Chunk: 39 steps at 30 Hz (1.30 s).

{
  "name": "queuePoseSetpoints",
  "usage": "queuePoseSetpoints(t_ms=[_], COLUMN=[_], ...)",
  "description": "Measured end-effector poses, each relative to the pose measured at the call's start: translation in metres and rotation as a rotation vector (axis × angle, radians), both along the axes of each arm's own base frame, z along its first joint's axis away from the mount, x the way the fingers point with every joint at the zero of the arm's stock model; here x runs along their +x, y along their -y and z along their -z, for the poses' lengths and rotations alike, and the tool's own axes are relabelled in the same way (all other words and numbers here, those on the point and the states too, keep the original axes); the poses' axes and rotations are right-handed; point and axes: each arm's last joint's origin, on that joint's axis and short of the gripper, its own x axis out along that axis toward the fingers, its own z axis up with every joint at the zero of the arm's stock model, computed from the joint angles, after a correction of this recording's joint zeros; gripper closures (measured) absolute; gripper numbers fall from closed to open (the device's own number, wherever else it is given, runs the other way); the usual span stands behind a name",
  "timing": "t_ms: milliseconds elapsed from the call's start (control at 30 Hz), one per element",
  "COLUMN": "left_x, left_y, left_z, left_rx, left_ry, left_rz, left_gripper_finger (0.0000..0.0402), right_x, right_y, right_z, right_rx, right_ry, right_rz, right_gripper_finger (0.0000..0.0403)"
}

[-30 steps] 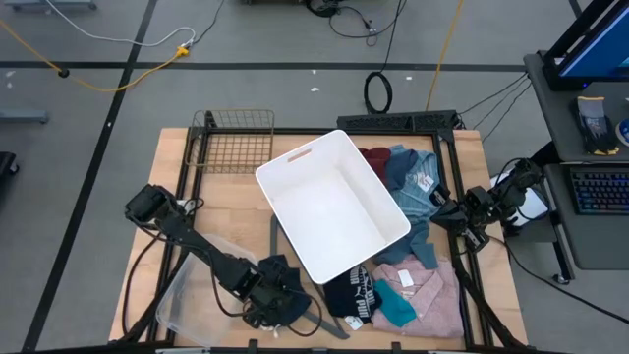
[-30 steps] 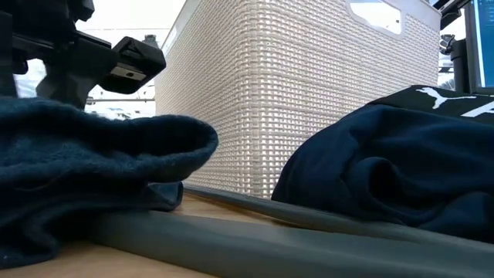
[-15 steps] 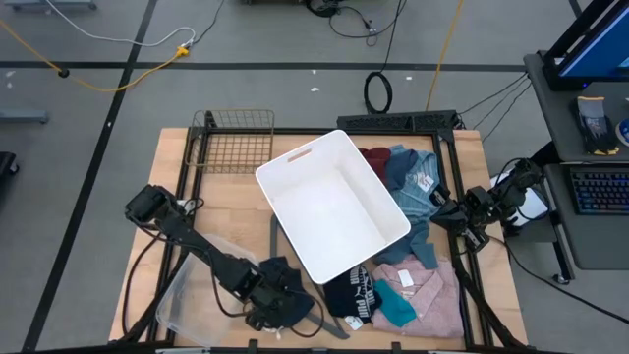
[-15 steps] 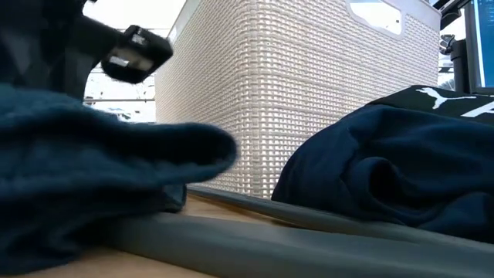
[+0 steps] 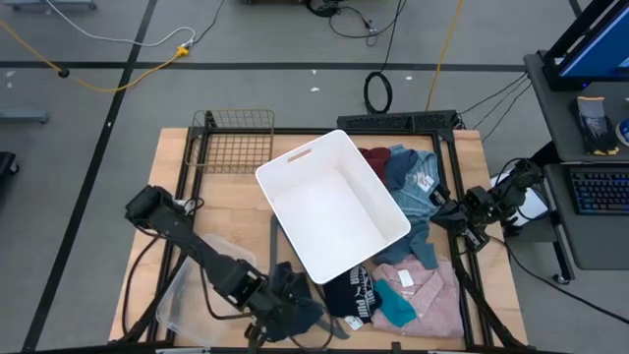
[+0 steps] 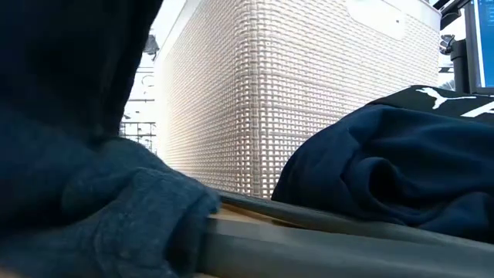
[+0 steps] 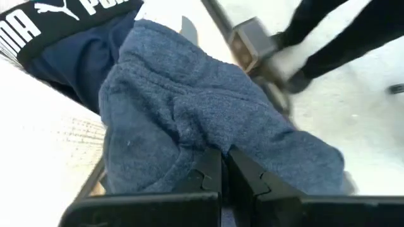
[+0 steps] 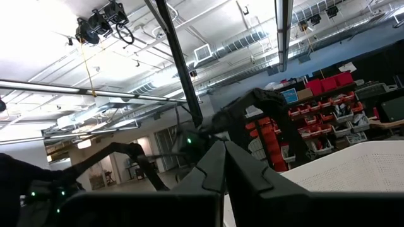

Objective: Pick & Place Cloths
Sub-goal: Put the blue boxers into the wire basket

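Left gripper (image 7: 222, 165) at 7 o'clock on the tabletop (image 5: 231, 197), fingers pinched tight on the navy cloth (image 7: 189, 120); right gripper (image 8: 222, 165) parked at 3 o'clock, fingers together, empty.

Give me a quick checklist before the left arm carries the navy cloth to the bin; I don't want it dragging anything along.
1. Left end effector shut on the navy cloth: ok, fingers pinch a fold.
2. Cloth off the table: cannot tell; it fills the low view's left, but its lower edge looks close to the wood.
3. Hanger free of the cloth: cannot tell; the hanger lies right beside and under it.
4. Bin open: ok, nothing inside.
5. Black cloth not caught in the grip: ok, it lies apart by the bin.
6. Right end effector out of the path: ok, shut, parked at the table's right edge.
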Motion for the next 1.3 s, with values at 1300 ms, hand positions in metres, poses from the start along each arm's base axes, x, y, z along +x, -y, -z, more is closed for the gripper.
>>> queuePoseSetpoints(t_ms=[1300], left_x=[-0.092], left_y=[-0.059], left_z=[-0.312], left_rx=[-0.102], left_ry=[1.199], left_rz=[-0.494], left_gripper_finger=[0.0401], right_x=[0.000], right_y=[0.000], right_z=[0.000], right_rx=[-0.001], right_ry=[-0.001], right_rz=[0.000], right_gripper_finger=[0.0399])
